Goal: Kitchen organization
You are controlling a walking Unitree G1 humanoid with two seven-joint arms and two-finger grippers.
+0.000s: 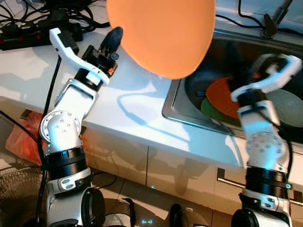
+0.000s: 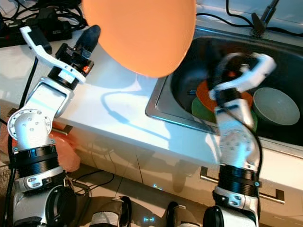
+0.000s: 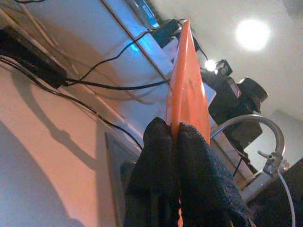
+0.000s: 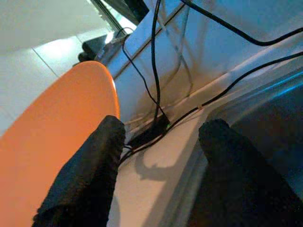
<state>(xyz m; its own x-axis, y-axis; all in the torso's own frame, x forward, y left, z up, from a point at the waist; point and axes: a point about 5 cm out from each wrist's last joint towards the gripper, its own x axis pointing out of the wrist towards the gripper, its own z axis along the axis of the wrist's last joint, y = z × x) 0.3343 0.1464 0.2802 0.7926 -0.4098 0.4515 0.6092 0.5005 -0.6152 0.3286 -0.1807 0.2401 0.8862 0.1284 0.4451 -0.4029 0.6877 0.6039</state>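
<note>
A large orange plate [image 1: 161, 33] is held up tilted above the white counter [image 1: 128, 109], close to my head camera. My left gripper [image 3: 174, 130] is shut on its rim, both black fingers pinching the edge. My right gripper [image 4: 161, 137] hovers over the sink [image 1: 189, 113], open with nothing between its fingers, and the raised plate lies just beside one finger [image 4: 94, 161]. Inside the sink lie another orange plate [image 1: 220, 97] on a green plate [image 1: 210, 111], with a white bowl [image 2: 274, 106] to their right.
A power strip with tangled black cables [image 1: 28, 35] lies at the back left of the counter. The faucet [image 1: 274, 21] stands behind the sink. On the floor at the left is a red bag [image 1: 23, 137]; a drawer handle [image 2: 208, 182] shows below the sink.
</note>
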